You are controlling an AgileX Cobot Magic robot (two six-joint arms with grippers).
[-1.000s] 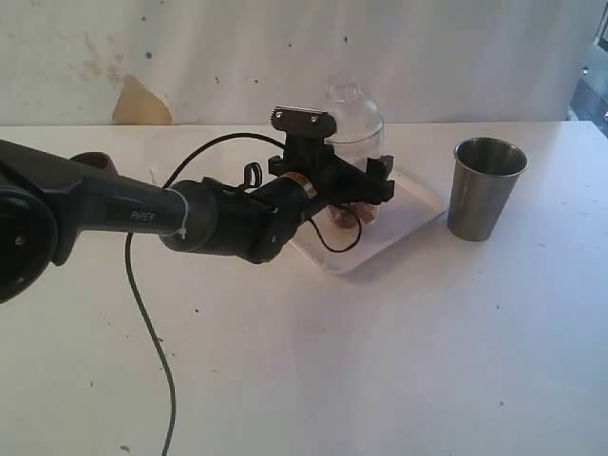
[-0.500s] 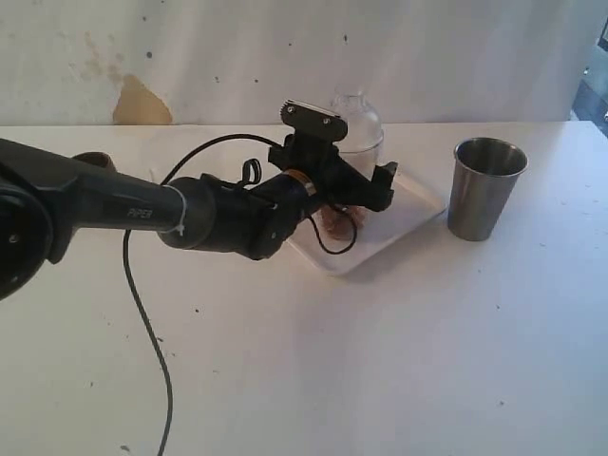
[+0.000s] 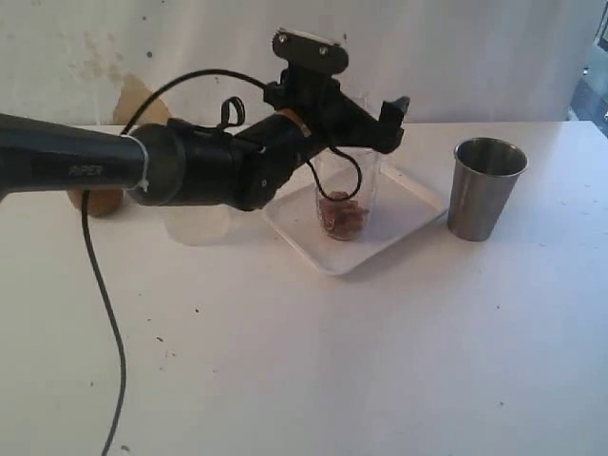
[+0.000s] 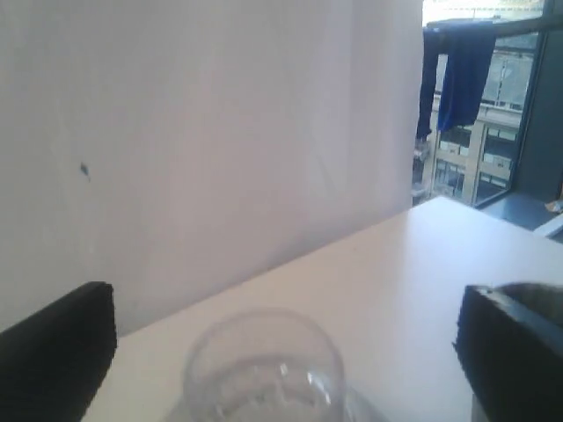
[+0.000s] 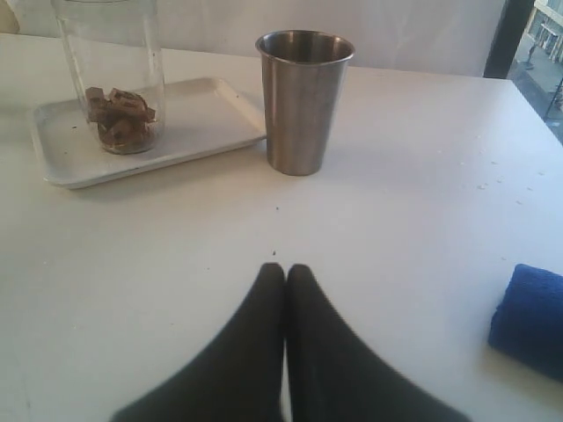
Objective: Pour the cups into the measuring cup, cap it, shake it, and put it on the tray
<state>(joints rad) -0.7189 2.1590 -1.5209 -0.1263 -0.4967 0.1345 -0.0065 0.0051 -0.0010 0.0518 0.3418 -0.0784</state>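
The clear measuring cup [image 3: 344,201] stands upright on the white tray [image 3: 404,201] with brown bits in its base. My left gripper [image 3: 356,123] hangs open just above it, touching nothing. In the left wrist view the clear domed lid [image 4: 264,365] shows below and between the wide-apart fingers [image 4: 53,352]. To the right of the tray stands the steel tumbler [image 3: 486,187]. At far left, the brown wooden cup [image 3: 95,201] peeks out behind the arm. The right wrist view shows my right gripper [image 5: 286,268] shut and empty over the table, with the tumbler [image 5: 302,101], cup [image 5: 123,79] and tray [image 5: 202,114] beyond.
A frosted whitish cup [image 3: 197,223] stands left of the tray under the left arm. A blue cloth [image 5: 528,321] lies on the table beside the right gripper. The left arm's black cable [image 3: 104,323] trails over the table's front left.
My left gripper has risen from around the measuring cup's middle to above its top. The cup stays on the tray. The frosted cup has come into sight.
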